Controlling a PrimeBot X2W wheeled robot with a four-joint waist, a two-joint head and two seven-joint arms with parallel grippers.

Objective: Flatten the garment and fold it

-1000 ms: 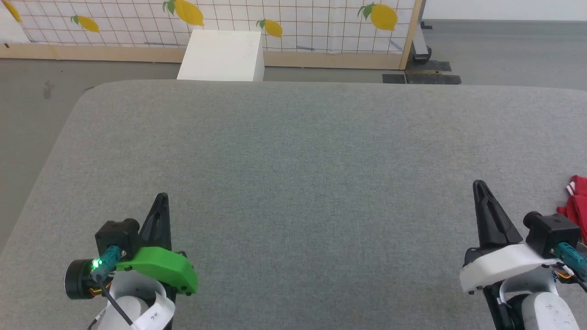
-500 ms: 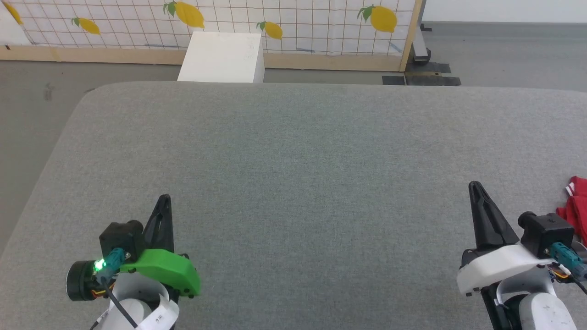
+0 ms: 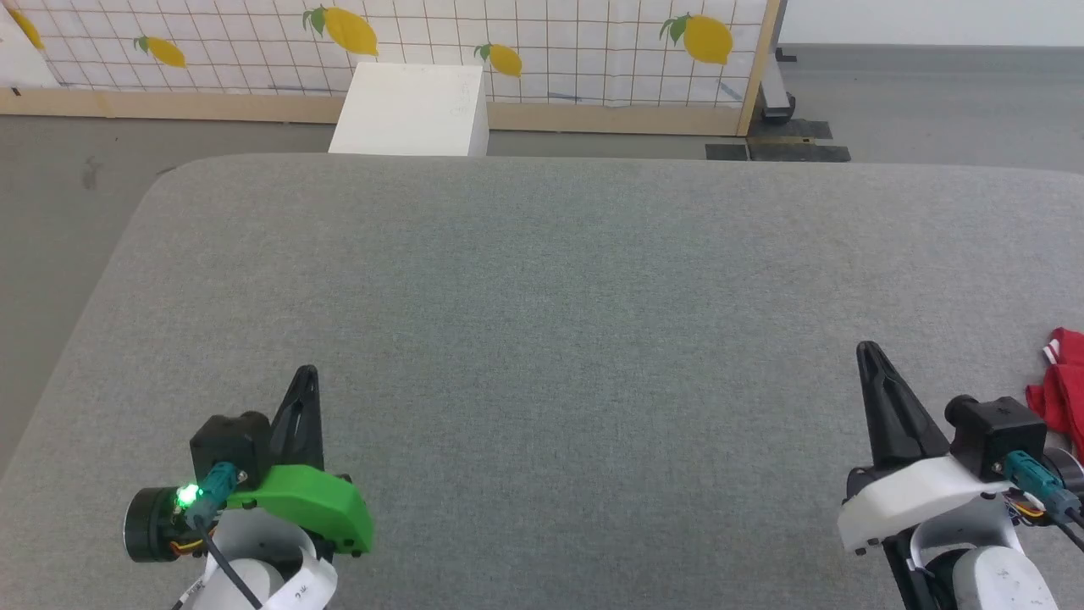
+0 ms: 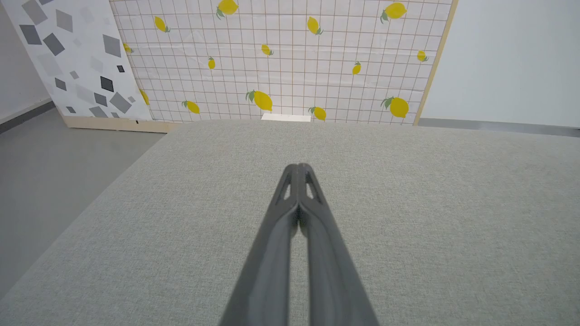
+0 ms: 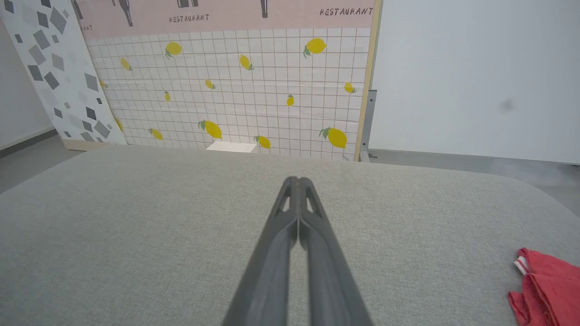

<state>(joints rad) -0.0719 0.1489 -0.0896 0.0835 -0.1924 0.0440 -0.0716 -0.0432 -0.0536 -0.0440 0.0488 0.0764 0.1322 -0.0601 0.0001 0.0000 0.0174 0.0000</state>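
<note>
The garment (image 3: 1063, 385) is a bunched red cloth with a bit of white-and-red trim, lying on the grey table (image 3: 559, 280) at the right edge of the head view; the right wrist view has the garment (image 5: 546, 285) at its lower right. My right gripper (image 3: 865, 349) is shut and empty, just left of the cloth and apart from it; its fingertips (image 5: 297, 180) meet in the right wrist view. My left gripper (image 3: 308, 371) is shut and empty at the lower left, far from the cloth, tips closed (image 4: 298, 166) over bare table.
Past the table's far edge stands a white box (image 3: 411, 108) on the grey floor, with a lemon-patterned grid screen (image 3: 542, 42) behind it. The table's left edge (image 3: 93, 288) curves down toward the floor.
The whole head view has shifted slightly down, so the camera moved. Both grippers stay shut and the garment lies as before.
</note>
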